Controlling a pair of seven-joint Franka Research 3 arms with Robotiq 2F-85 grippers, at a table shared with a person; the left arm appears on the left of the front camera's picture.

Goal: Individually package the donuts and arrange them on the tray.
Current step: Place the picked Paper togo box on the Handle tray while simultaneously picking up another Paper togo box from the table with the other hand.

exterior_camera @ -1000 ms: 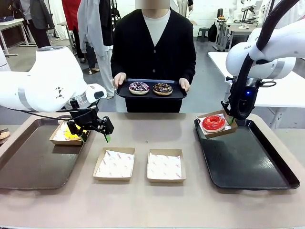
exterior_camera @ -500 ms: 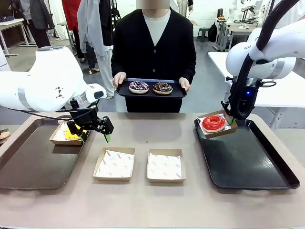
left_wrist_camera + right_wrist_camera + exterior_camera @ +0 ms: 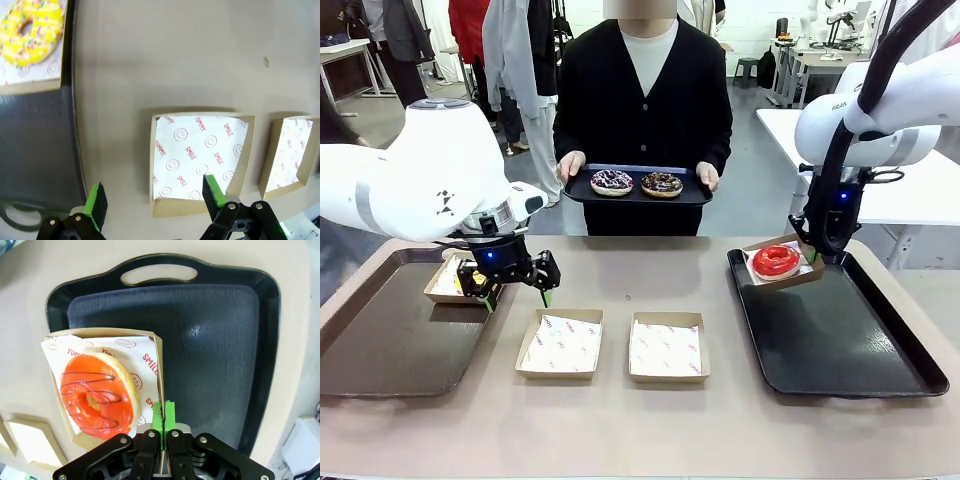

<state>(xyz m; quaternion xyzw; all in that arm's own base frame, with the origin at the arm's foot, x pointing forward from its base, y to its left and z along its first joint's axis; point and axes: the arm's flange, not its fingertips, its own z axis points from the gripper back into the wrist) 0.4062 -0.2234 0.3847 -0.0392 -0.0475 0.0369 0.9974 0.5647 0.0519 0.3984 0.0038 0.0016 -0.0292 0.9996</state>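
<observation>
Right pincer (image 3: 163, 412) on box (image 3: 100, 332), donut (image 3: 97, 395) alongside

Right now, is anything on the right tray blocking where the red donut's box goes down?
Nothing visible does. The right claw holds the paper box with the red donut above the black tray, whose floor is bare.

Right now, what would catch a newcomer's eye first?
The right gripper pinches a paper box holding a red donut at a corner of the right tray. Across the table, a person holds a small tray with two chocolate donuts. The left gripper hangs open near a yellow donut.
</observation>
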